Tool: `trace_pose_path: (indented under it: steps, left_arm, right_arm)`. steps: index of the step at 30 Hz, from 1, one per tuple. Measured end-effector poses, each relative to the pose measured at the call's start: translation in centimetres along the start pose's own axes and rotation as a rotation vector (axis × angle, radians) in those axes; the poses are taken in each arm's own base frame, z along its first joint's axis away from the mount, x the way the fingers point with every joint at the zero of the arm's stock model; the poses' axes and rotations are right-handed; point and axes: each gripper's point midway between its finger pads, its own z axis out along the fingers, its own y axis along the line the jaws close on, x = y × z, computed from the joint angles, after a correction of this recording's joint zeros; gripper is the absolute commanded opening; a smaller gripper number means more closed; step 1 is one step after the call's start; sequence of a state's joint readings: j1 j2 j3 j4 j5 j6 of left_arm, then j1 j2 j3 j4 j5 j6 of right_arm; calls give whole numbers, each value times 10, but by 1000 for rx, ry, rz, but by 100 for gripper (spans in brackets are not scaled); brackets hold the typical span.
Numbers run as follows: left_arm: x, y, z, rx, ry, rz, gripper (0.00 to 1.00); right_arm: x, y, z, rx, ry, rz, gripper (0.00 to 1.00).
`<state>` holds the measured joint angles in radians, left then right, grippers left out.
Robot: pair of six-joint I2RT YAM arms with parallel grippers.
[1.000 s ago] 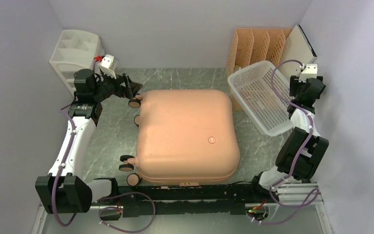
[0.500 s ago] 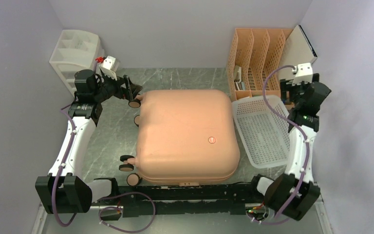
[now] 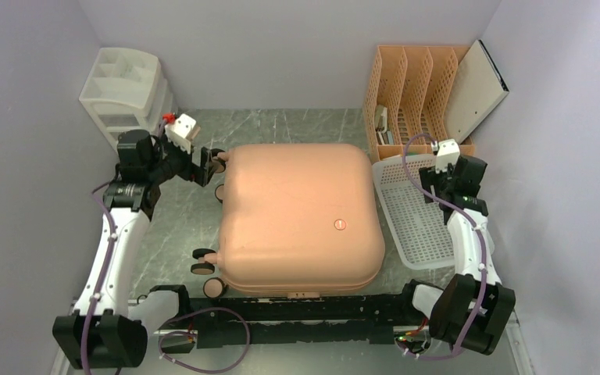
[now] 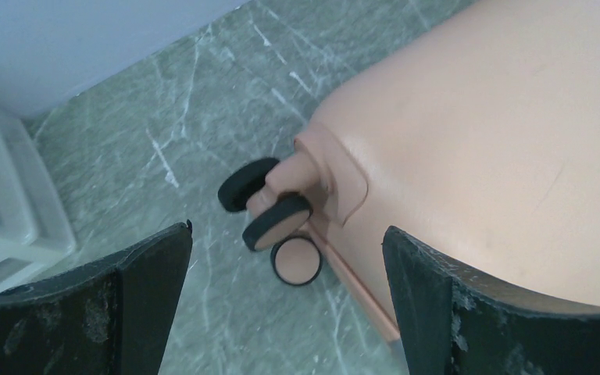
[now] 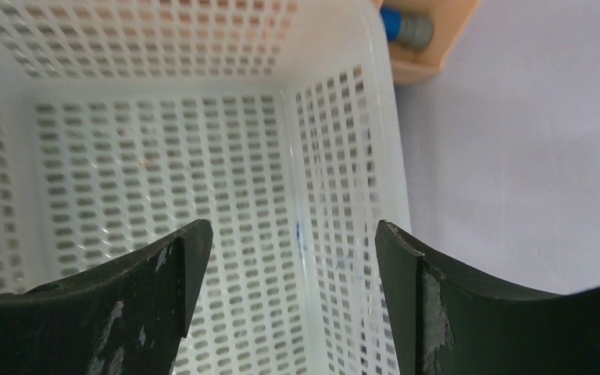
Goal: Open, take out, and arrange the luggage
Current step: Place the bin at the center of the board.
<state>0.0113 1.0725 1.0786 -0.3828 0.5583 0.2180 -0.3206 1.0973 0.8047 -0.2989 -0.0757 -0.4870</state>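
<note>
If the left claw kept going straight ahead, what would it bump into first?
Probably the black wheels at the corner of the pink luggage, framed between the open fingers of the left gripper; depth is unclear.

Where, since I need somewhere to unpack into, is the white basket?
Top view: the white basket sits right of the luggage, in front of the orange file rack.

White basket (image 3: pixel 414 225) lies flat — beside orange rack (image 3: pixel 397 86).

The left arm (image 3: pixel 113 242) and right arm (image 3: pixel 469 242) have white links and black joints, purple cables (image 3: pixel 405 160) looping alongside, white camera blocks (image 3: pixel 181 127) at the wrists, and scuffed black tool fingers (image 4: pixel 125 305).
</note>
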Motion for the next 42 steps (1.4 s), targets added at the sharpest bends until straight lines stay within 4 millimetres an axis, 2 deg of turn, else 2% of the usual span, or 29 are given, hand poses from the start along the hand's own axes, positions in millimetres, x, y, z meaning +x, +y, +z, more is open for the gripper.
trace_pose_path:
  steps: [5,9,12,17,24,27,29,32,33,36,38,42]
  left_arm:
    - [26,-6,-17,-27,44,70,97]
    - [41,-4,-19,-46,81,94,96]
    - [48,-2,-20,-57,107,99,96]
    - [52,1,-22,-75,119,106,97]
    - [59,-2,-23,-76,125,102,97]
    - [59,-1,-23,-77,124,102,97]
    - [59,-1,-23,-77,123,100,96]
    - [60,-2,-22,-78,120,93,96]
    - [61,-2,-22,-78,121,90,96]
    - [61,-2,-22,-79,119,87,97]
    - [62,-3,-23,-79,117,87,97]
    - [66,-5,-24,-77,122,84,96]
  right_arm:
    - [48,-6,9,68,144,-18,82]
    - [83,-24,16,138,256,-4,82]
    - [91,-43,17,219,286,-13,82]
    - [97,-64,13,340,300,-44,82]
    - [90,-80,5,427,287,-56,80]
    - [76,-69,-2,358,215,-48,68]
    - [54,-58,-12,294,116,-42,63]
    - [9,-47,-23,206,-31,-20,60]
    - [-5,-44,-22,169,-62,-9,59]
    - [-25,-37,-7,89,-83,13,58]
    - [-14,-28,13,36,-35,33,58]
    - [28,-9,41,-31,101,57,59]
